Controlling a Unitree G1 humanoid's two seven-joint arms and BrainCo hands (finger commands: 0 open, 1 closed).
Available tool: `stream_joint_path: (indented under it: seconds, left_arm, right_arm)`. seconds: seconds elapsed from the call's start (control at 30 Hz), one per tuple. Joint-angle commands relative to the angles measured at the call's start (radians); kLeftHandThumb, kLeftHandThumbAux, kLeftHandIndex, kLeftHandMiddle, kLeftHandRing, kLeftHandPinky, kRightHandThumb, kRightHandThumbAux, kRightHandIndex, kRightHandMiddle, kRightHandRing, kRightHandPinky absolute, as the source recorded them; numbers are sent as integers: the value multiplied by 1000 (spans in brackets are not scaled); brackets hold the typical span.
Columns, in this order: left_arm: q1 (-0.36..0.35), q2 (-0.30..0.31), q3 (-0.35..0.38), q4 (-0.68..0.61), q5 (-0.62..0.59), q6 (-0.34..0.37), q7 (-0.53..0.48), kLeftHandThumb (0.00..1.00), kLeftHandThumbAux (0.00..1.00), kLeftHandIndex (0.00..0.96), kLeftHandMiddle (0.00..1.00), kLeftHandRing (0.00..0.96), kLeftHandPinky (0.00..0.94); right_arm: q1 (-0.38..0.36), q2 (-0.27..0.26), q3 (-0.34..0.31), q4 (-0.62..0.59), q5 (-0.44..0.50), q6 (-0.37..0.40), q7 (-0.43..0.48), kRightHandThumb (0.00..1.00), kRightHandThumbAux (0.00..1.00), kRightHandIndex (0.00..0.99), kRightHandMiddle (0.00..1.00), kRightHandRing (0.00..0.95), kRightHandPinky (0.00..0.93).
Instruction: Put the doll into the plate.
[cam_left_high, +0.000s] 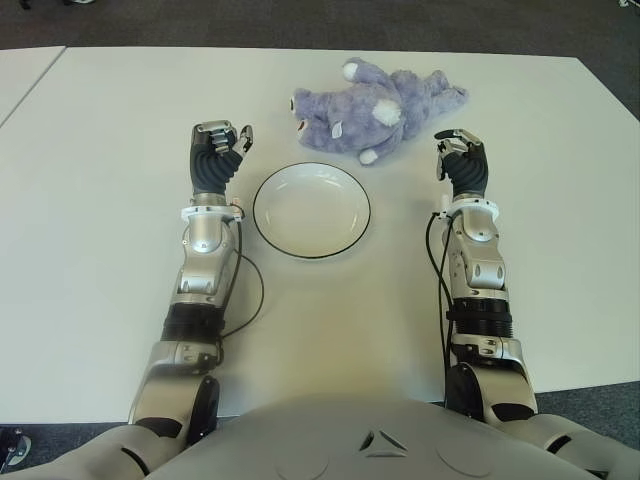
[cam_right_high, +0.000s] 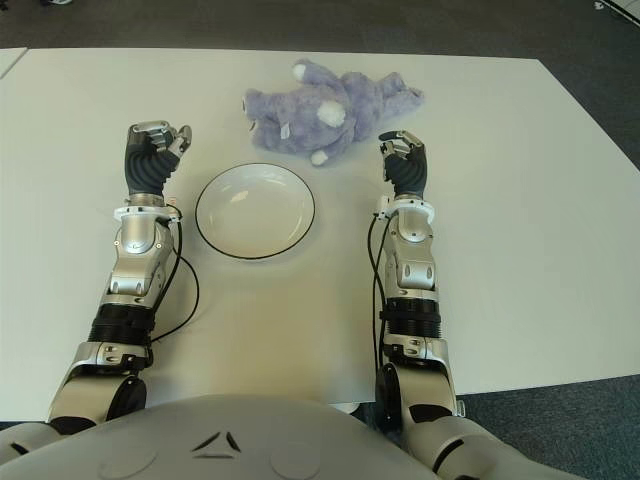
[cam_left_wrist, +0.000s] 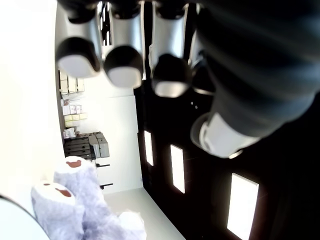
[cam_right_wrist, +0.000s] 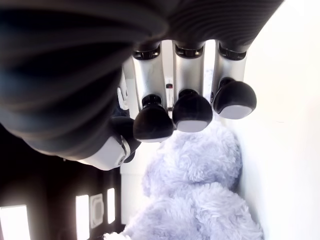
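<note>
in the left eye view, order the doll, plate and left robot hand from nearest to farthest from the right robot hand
1. Plush doll, just ahead and to the left of the right robot hand.
2. White plate, on the table's middle, to the left.
3. Left robot hand, beyond the plate's left side.

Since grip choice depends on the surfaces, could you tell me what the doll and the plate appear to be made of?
The doll looks like soft plush fabric: fuzzy lilac pile with white paws, visibly fluffy in the right wrist view. The plate looks like glazed ceramic or possibly melamine: smooth glossy white with a thin dark rim line and soft highlights; the pictures cannot settle which. Neither the left hand nor the right hand touches either.
</note>
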Motion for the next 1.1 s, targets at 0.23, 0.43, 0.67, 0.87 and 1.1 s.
stream_joint_path:
  seconds: [0.23,0.43,0.67,0.87,1.1]
  left_arm:
    - [124,-44,-6,60,4,21,7,473,774,820,893,899,891]
    - [126,-48,-5,51,10,31,21,491,762,816,891,898,897]
    - [127,-49,-7,50,7,35,21,503,755,814,890,897,895]
    - [126,-45,-9,49,9,35,18,496,760,818,892,898,891]
    - [127,-44,-12,52,12,28,16,478,771,821,893,899,890]
  right_arm:
    - [11,7,1,4,-8,26,-7,718,713,442,873,864,872]
    - [12,6,2,4,-13,26,-11,719,713,442,871,863,869]
    - [12,6,3,3,-19,27,-18,718,713,442,870,863,868]
    - [8,15,2,-6,-39,50,-58,717,714,442,875,868,876]
    - [13,21,17,-18,-91,50,-121,719,713,441,879,871,880]
